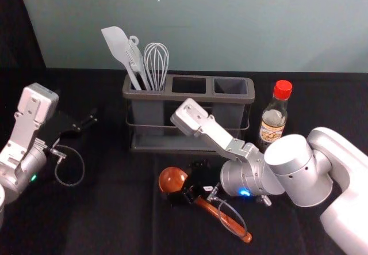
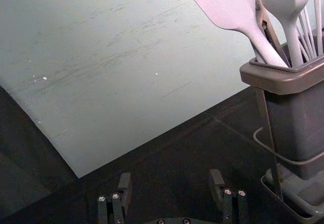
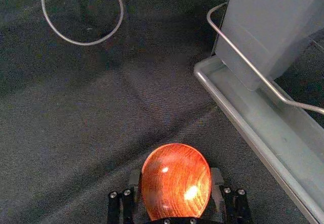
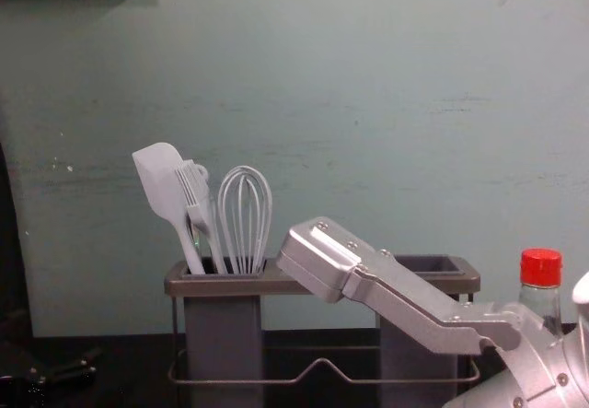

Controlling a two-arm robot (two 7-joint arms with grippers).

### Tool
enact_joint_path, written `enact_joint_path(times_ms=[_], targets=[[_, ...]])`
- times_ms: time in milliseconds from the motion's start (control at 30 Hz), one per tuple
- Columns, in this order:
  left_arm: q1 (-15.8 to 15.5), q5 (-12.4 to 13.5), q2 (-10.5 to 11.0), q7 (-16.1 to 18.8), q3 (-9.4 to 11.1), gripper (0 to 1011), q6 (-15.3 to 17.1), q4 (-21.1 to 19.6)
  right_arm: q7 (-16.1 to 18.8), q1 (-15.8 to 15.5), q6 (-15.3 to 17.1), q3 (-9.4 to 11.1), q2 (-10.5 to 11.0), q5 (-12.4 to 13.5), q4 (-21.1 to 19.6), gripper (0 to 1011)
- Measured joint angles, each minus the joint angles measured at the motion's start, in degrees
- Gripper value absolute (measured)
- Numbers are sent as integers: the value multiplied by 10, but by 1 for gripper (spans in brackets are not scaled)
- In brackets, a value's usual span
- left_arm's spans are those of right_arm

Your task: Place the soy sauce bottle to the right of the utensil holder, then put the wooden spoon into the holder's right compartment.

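Observation:
My right gripper is low at the table front of the holder, at the bowl end of the wooden spoon. In the right wrist view the spoon's round bowl sits between the fingers of my right gripper, which look shut on its sides. The handle slants toward the front right. The soy sauce bottle, red-capped, stands upright right of the utensil holder. The holder's right compartment has nothing in it. My left gripper is parked left of the holder; its wrist view shows the left gripper open.
A white spatula, a brush and a whisk stand in the holder's left compartment. The right arm passes in front of the bottle. A wall rises behind the black table.

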Motion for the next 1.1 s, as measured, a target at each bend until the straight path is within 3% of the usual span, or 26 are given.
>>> enact_joint_path(times_ms=[300,467,833,1100], targets=[[0,0,0,0,0,1005,0,0,0,0,0,0,0,0,0,837],[0,0,0,0,0,1005,0,0,2,-11,-19,18,5,9,-16,837],[0,0,0,0,0,1005,0,0,-25,-54,-83,76,20,40,-87,837],[0,0,0,0,0,1005,0,0,-61,-91,-159,117,29,62,-141,837]])
